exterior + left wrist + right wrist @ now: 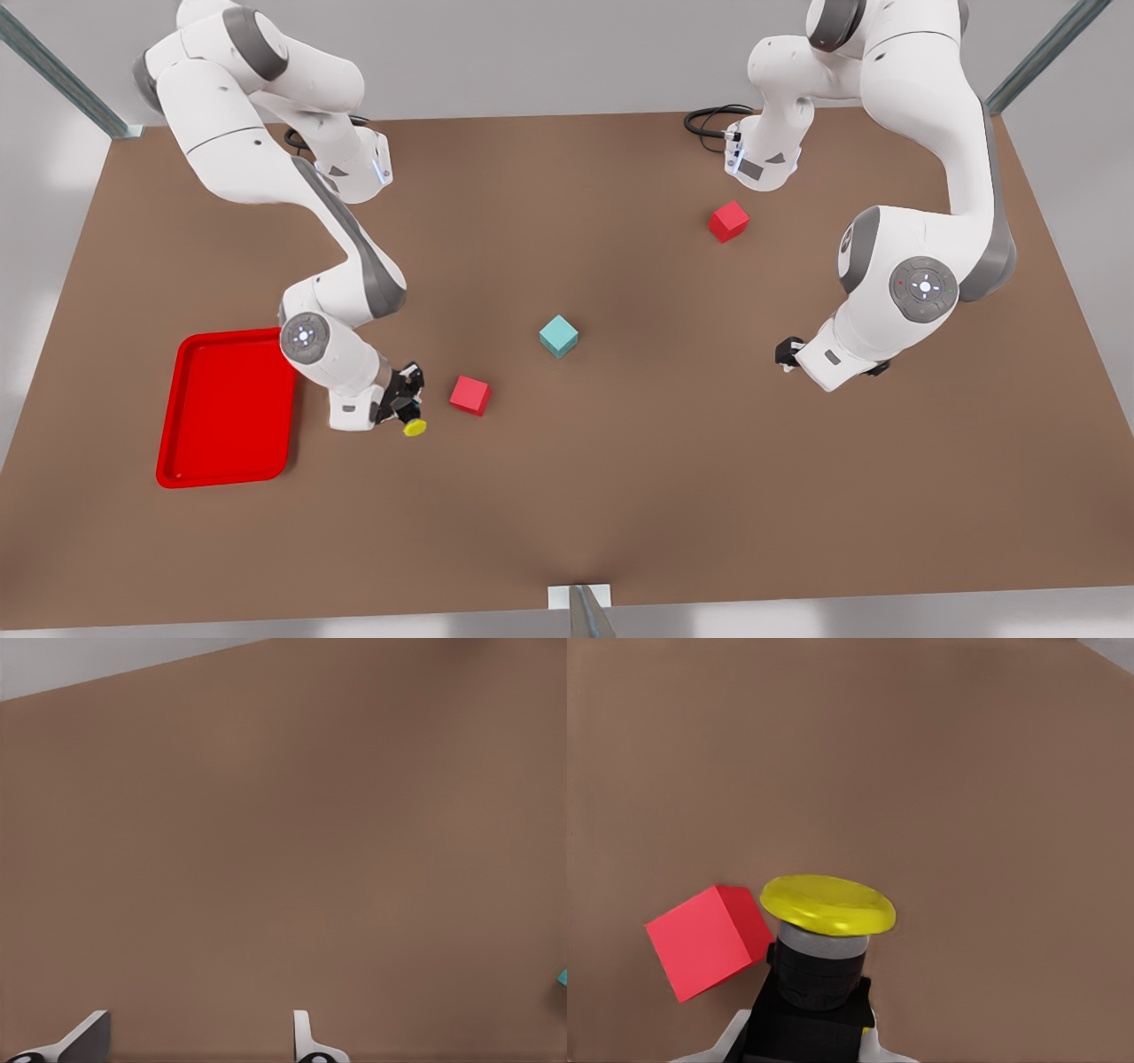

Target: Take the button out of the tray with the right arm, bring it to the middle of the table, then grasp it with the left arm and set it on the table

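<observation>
The button [415,427] has a yellow cap and a black base, and my right gripper [404,408] is shut on it well above the table [620,496], to the right of the red tray [221,416] in the front view. In the right wrist view the button [827,904] sticks out from between the fingers of the right gripper [806,1041], which clamp its black base. My left gripper [786,353] hangs open over bare table at the front view's right. The left wrist view shows nothing between the open left gripper [197,1041] fingertips.
A red cube [469,394] lies close beside the held button, also visible as the red cube [709,939]. A teal cube [558,336] sits near the table's middle, and another red cube [728,221] lies farther back. Cables [709,120] lie at the far edge.
</observation>
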Tool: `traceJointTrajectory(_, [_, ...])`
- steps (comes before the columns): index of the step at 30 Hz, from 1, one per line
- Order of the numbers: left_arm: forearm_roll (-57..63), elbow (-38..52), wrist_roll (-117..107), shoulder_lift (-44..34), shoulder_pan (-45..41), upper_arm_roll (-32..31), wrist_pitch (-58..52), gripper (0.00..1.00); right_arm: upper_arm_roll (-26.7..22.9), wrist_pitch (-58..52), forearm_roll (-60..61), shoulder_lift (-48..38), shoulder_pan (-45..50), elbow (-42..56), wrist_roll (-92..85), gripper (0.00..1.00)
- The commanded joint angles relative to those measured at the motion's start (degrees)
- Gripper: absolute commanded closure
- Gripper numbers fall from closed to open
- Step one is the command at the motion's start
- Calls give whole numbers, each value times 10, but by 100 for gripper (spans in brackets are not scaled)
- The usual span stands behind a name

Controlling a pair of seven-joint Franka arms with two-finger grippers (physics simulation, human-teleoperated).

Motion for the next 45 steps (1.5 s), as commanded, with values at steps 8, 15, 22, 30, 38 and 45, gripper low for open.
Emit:
traceJointTrajectory(8, [0,0,-1,-1,2,0,-3,0,-3,-63,10,95,140,135,439,58])
traceJointTrajectory(15, [0,0,-1,0,2,0,-2,0,-41,-142,5,196,277,315,647,58])
traceJointTrajectory(22, [0,0,-1,0,4,0,1,0,-106,-200,50,321,384,514,760,58])
traceJointTrajectory(30, [0,0,-1,1,4,0,3,0,-133,-156,52,362,415,530,790,57])
traceJointTrajectory(38, [1,1,-1,5,4,0,7,0,-154,-131,52,383,436,533,756,54])
traceJointTrajectory(45, [1,1,-1,10,4,1,15,0,-178,-131,51,387,453,537,731,0])
